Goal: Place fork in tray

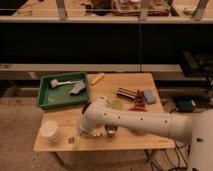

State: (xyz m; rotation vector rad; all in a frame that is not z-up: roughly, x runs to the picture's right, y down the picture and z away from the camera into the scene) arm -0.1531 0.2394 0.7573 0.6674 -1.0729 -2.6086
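Note:
The green tray sits at the table's back left, with a white-handled brush and a grey item in it. My gripper is low over the table's front edge, between the white cup and the small dark bowl. The silver fork lies on the table right at the gripper, and the wrist hides most of it. A small shiny bit shows to the gripper's right. The fork is well outside the tray.
A yellow stick lies behind the tray's right corner. A green item, a dark brown block, a blue-grey sponge and an orange bowl sit at the right, partly behind my arm. Dark shelving stands behind the table.

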